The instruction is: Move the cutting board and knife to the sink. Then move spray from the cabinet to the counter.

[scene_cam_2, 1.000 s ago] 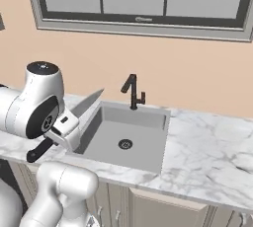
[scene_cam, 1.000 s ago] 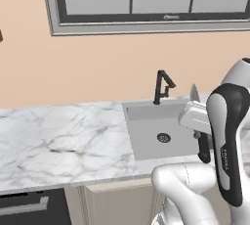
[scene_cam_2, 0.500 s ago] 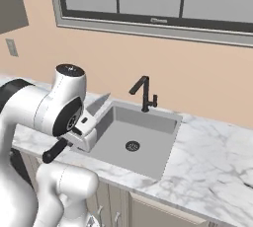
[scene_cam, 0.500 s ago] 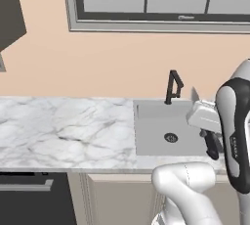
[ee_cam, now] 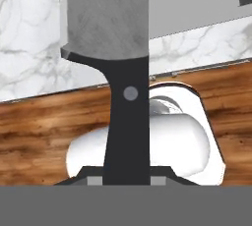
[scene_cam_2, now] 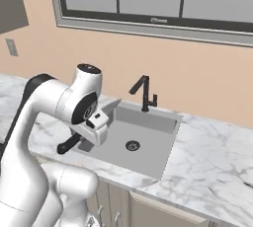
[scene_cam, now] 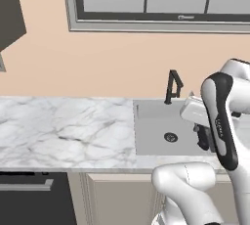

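**Ana:** Over at three o'clock in the left base view, the gripper [scene_cam: 203,138] hangs above the sink [scene_cam: 146,143], mostly hidden behind the white forearm. The black faucet [scene_cam: 172,86] stands at the basin's back edge, and the counter [scene_cam: 63,131] stretches off toward nine.

**Ben:** From the right base view I get the knife [scene_cam_2: 86,125] properly: black handle poking down toward seven o'clock, blade tip up toward one, over the basin's near-left corner. It sits tilted, partly over the rim.

**Ana:** Which is the worry. Let go there and I'd guess the handle lands on marble, not in the basin.

**Ben:** Hand view now: fingers clamped on the black handle at six o'clock, blade running up to twelve. The grip sits low on the handle, so the heavy blade could swing.

**Ana:** And a fast drop could bounce it out, or clip the faucet.

**Ben:** No cutting board in the basin from either base view.
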